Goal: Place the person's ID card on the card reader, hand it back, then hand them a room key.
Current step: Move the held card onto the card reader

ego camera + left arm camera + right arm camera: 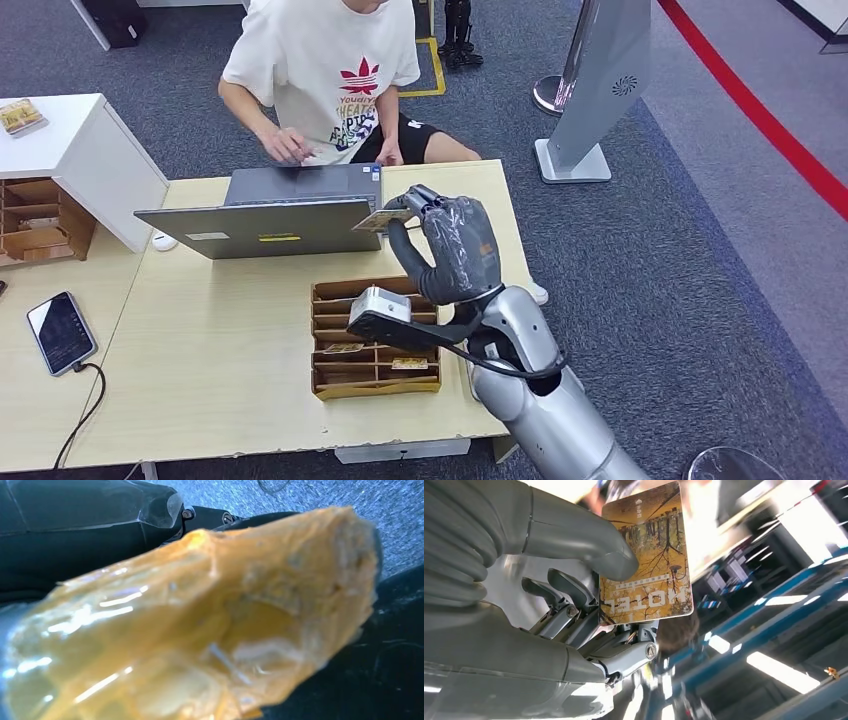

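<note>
My right hand (455, 245) is raised above the table, just right of the laptop (270, 215). It pinches a yellow room key card (383, 221) printed "HOTEL" with autumn trees (646, 555); the thumb (589, 545) presses on the card's face and the fingers lie behind it. The card points toward the person (330, 70), who sits behind the laptop with one hand raised near its edge and the other at his lap. A black flat device (60, 330) with a cable lies at the table's left edge. In the left wrist view a blurred amber shape (200, 630) hides the left hand's fingers.
A wooden divided tray (375, 385) with a few cards in it (408, 364) sits under my right forearm. A white cabinet (70, 150), a wooden organizer (35, 215) and a white mouse (165, 241) stand at the left. A grey kiosk stand (600, 80) is on the carpet, far right.
</note>
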